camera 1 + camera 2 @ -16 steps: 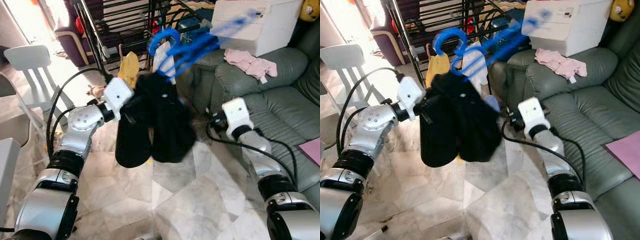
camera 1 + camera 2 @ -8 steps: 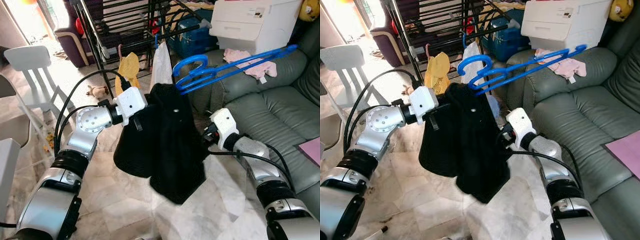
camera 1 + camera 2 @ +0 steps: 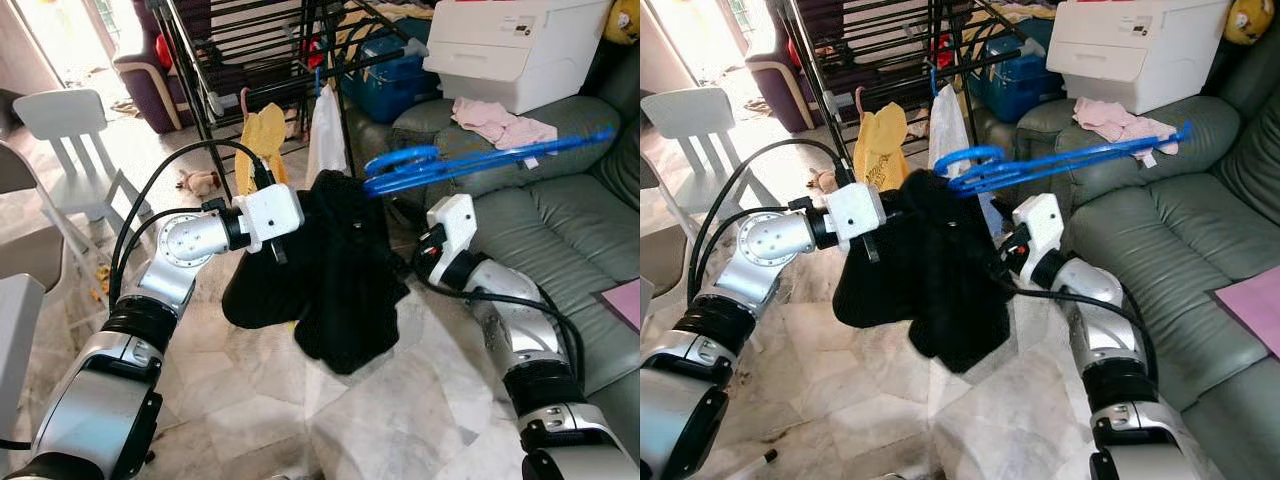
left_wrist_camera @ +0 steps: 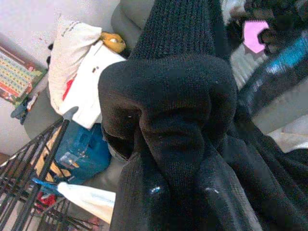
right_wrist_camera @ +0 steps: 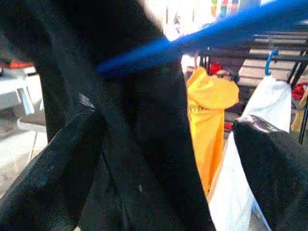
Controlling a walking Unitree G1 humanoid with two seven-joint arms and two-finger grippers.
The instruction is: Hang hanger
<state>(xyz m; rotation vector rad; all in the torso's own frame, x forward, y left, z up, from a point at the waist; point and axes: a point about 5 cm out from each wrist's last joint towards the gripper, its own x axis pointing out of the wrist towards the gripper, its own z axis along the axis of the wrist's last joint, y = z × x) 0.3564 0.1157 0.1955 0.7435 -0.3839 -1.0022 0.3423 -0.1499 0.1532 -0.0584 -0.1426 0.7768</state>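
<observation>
- Daylight is admitted from the far left, where the floor [image 3: 120, 150] is washed out by glare.
- Soft shadows are cast on the near floor tiles under the black garment [image 3: 335, 265].
- The blue hanger [image 3: 480, 160] is about as sharp in the left eye view as in the right eye view.
- In the right wrist view, the fingers [image 5: 269, 163] are out of focus, and the background is overexposed.
- The left wrist view is evenly lit, with a mostly sharp background.
</observation>
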